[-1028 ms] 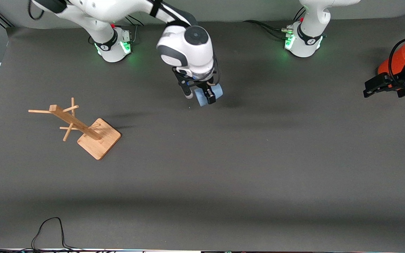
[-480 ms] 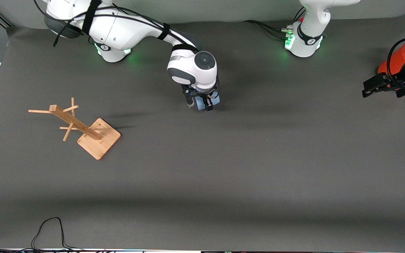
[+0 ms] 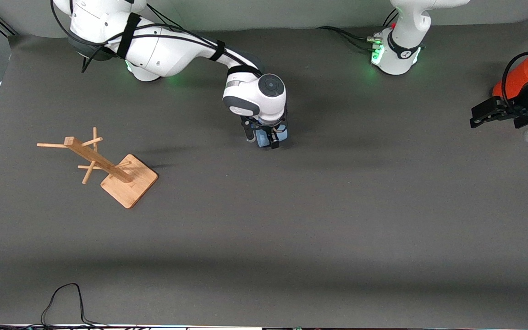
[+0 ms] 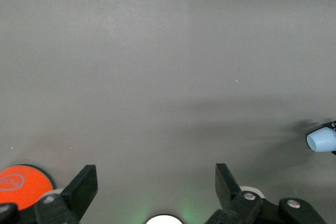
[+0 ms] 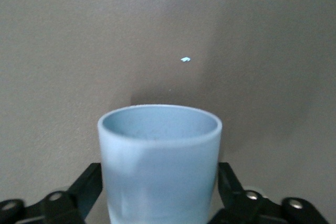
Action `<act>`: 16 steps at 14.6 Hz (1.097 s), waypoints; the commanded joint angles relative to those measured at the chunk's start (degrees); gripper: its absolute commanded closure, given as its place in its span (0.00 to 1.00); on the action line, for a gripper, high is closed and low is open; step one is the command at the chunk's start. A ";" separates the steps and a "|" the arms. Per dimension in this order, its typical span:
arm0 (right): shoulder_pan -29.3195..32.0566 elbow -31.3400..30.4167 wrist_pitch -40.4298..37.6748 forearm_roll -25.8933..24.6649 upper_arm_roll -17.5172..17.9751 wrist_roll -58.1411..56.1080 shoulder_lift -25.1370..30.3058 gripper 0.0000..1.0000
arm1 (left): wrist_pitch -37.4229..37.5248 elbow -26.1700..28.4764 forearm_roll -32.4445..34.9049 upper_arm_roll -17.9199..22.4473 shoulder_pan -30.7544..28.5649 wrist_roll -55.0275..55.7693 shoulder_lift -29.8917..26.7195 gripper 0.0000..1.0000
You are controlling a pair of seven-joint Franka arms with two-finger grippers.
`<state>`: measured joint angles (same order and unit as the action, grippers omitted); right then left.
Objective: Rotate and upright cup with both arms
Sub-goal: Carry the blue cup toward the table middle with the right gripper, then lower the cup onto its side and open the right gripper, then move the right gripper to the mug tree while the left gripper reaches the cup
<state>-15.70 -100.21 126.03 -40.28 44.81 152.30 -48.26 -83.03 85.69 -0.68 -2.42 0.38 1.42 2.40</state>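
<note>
Down comes the right arm since a second ago, carrying the cup (image 3: 266,137) lower until it now looks set on the mat, lying on its side. In the right wrist view the cup (image 5: 159,164) lies on its side between the fingers (image 5: 84,187), and those fingers look to have just spread, one on either side of its wall with narrow gaps, so it appears to lie on its own. That would leave the uprighting still to be done; what comes next, by this reading, is for the right gripper (image 3: 262,139) to lift clear without rolling it. Its wrist points straight down over the cup, the arm stretched out from its base toward the table's middle. Well apart, the left gripper (image 3: 486,113) waits at its own end, fingers (image 4: 84,184) spread wide on nothing, an orange can (image 3: 518,78) just beside it. A wooden mug tree (image 3: 108,166) stands toward the right arm's end.
</note>
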 commanded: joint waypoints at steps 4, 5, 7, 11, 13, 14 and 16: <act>-0.65 9.05 -6.56 -1.12 4.66 0.64 0.10 0.00 | -0.03 0.09 0.15 -0.13 0.68 0.96 0.06 0.00; -0.47 11.16 -9.72 -0.68 6.42 -0.67 0.18 0.00 | 0.06 0.09 0.15 -0.13 0.68 1.04 0.06 0.00; 1.98 15.55 -17.80 2.29 11.51 -4.96 0.53 0.00 | 0.15 0.26 -0.11 -0.21 0.76 1.31 0.06 0.00; 6.99 18.12 -23.46 9.85 12.50 -18.84 6.06 0.00 | -0.02 0.53 -0.20 -0.21 1.91 2.71 0.06 0.00; 10.85 18.30 -25.65 12.76 12.15 -27.70 9.04 0.00 | -0.11 1.22 -0.38 -0.30 2.08 2.80 0.15 0.00; 13.22 18.30 -26.70 14.16 12.15 -32.97 10.71 0.00 | -0.11 1.49 -0.38 -0.48 2.52 2.98 0.15 0.00; 18.58 18.21 -27.76 17.94 12.15 -42.30 13.62 0.00 | -1.25 2.72 -0.38 -0.48 4.10 5.86 0.24 0.00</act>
<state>-1.44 -81.40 99.86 -26.56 57.25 118.91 -38.58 -83.09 86.76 -0.78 -3.18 2.49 4.13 3.13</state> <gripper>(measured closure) 0.000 0.000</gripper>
